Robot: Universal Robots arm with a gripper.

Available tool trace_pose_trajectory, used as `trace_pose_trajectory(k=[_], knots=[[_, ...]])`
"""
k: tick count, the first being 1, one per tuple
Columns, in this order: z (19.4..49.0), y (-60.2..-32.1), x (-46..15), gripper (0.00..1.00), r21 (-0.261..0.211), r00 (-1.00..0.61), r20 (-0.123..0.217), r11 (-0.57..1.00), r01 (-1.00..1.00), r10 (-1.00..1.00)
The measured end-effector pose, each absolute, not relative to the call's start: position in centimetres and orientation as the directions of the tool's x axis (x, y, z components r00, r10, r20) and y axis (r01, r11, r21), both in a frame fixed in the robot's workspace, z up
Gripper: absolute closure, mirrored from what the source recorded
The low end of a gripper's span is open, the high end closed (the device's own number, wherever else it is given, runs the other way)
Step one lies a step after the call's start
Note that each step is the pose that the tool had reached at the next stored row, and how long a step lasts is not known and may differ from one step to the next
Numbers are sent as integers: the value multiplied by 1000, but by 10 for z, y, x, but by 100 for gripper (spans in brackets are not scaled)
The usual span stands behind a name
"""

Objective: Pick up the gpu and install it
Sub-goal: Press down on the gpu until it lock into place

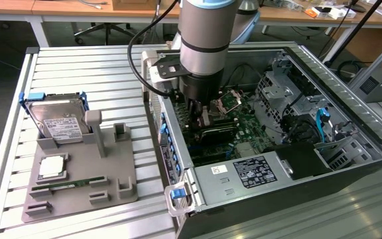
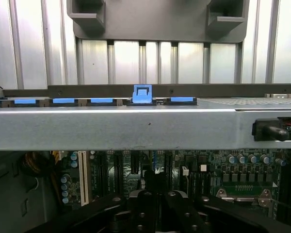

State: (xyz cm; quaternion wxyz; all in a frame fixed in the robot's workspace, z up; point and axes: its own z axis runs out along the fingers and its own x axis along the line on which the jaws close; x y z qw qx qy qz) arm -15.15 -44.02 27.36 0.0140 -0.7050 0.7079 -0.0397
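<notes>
I am holding my empty gripper clamped shut inside the open grey metal computer case (image 1: 350, 94), pressing on the flat black gpu card (image 1: 216, 133), which is sitting edge-on over the green motherboard (image 1: 244, 127), presumably to seat it in its slot.

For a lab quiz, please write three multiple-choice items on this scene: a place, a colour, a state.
1. Where stands the silver hard drive with blue frame? A) in the grey holder plate B) on a shelf C) on the floor
2. The plastic clip on the grey metal computer case edge is A) red B) blue C) yellow
3. The case is A) closed B) open C) overturned
Key: A, it stands in the plate; B, the clip shows blue; B, the green motherboard lies exposed.
</notes>
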Motion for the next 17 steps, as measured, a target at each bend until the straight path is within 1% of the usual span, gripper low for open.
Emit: trace_pose_trajectory(k=[17], knots=[[269, -441, -151, 89, -74, -5, 35, 2, -997, -999]])
